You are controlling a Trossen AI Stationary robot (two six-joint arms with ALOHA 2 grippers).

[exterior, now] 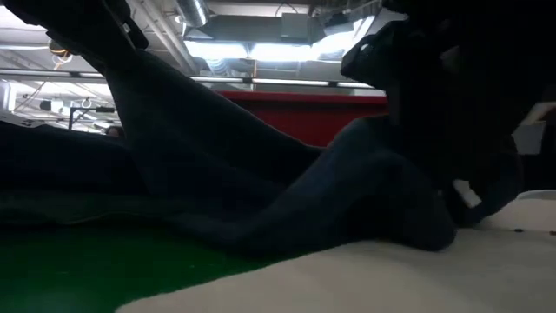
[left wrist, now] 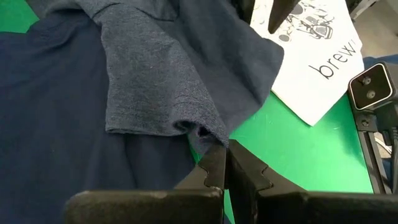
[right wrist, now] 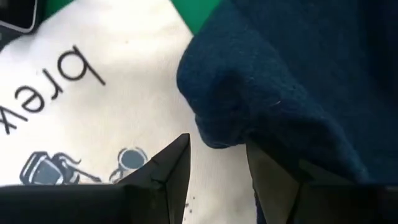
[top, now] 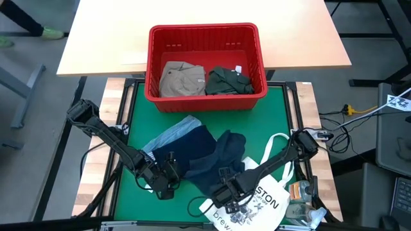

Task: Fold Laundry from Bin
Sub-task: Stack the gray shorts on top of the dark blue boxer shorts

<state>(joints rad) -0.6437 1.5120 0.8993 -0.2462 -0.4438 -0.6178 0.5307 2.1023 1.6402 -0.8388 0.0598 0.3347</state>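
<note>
Two tools are working the navy shirt [top: 205,157] on the green worktop [top: 257,109]: left tool [left wrist: 225,163] is pinching its hem, right tool [right wrist: 217,163] is gaping beside it. Pull gently, keeping the tote bag [top: 266,199] clear.

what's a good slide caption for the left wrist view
Left claw shut at the navy garment's edge on the green mat, white printed tote bag beside it.

A shirt [top: 199,157] lies between the left pincer [top: 168,186] and right pincer [top: 232,200], partly on a tote bag [top: 270,199]; the bin [top: 205,38] sits beyond both.
</note>
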